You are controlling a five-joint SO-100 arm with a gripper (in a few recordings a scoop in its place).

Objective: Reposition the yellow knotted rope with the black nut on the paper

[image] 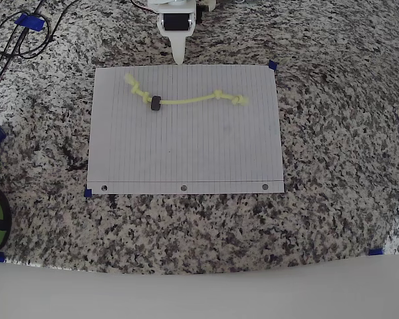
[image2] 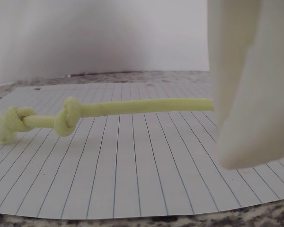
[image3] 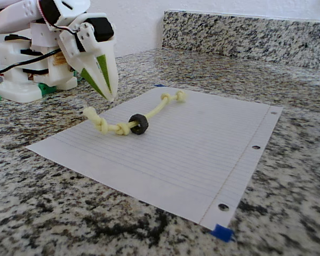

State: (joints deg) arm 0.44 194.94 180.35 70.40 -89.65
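White fingers (image2: pixel 248 85) of the tool fill the right of the wrist view, nearest the lens; the two are seen pressed together with no gap between them, and nothing is pinched. In the overhead view the tool (image: pixel 178 54) hangs at the far edge of the paper (image: pixel 186 153), its tip just at that edge. In the fixed view the tool (image3: pixel 108 88) is seen pointing down, close to the desk (image3: pixel 53 213) but apart from the rope.

Rope (image: pixel 186 100): yellow, knotted near both ends, lying flat on the upper part of the paper in the overhead view. Long axis runs left to right across the sheet, roughly parallel to the far edge, with a slight sag in the middle. The black nut (image: pixel 155 102) is threaded on it, left of centre, just beside the left pair of knots. In the wrist view the rope (image2: pixel 109 109) runs straight across the ruled lines, and its right part is hidden behind the fingers.

Key relation: the rope lies just in front of the tool, toward the near side of the sheet, broadside to it. The tool stands beyond the rope, level with the stretch just right of the nut.

Judgement: the rope already lies on the paper; whether this placing is the wanted one cannot be settled from this moment.
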